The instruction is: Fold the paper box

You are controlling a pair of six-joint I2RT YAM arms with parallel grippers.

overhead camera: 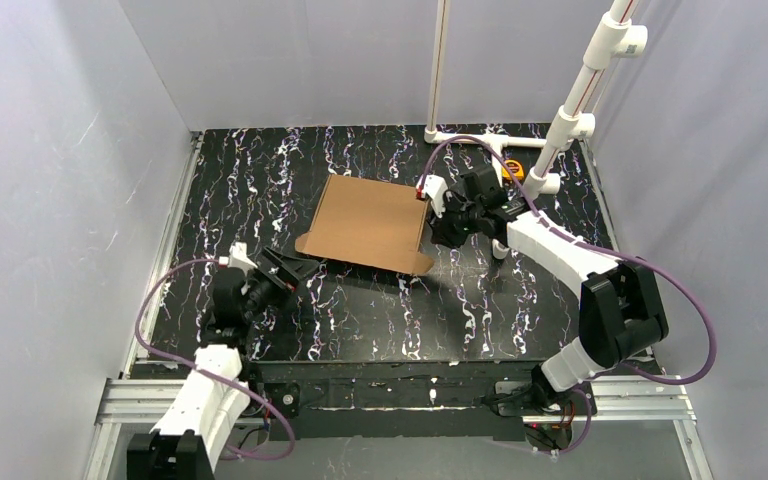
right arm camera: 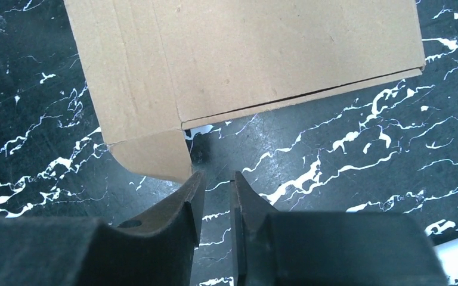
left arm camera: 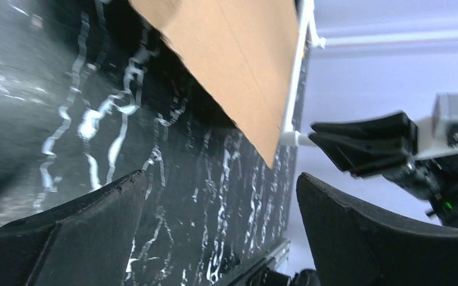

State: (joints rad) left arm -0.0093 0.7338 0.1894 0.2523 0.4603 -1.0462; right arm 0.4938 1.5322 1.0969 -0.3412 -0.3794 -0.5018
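Top external view has the paper box (overhead camera: 370,222) lying on the far middle of the table (overhead camera: 360,330). It is a plain brown cardboard sheet turned a little askew, with a small rounded tab sticking out at its near-left corner and another at its near-right corner. A dark shadow runs along under its near edge. From the right wrist camera you can see a thin seam across the board near that edge, where one layer sits over another, and the rounded corner tab lies just ahead of the fingertips.

The right gripper (overhead camera: 434,228) sits close by the box's right edge, near that tab. Its fingers are only a narrow slit apart, with nothing but the tabletop showing through the gap. I cannot tell whether a fingertip touches the cardboard.

The left gripper (overhead camera: 300,268) is near the box's near-left corner but apart from it. Its two dark fingers are spread wide, and only marbled surface lies between them. From its own camera the cardboard shows up ahead, and the other arm's fingers show beyond it to the right.

The table is black with white veining. A white pipe frame (overhead camera: 580,110) stands at its far right corner, and purple cables (overhead camera: 160,300) loop off both arms. Grey walls close in the sides.
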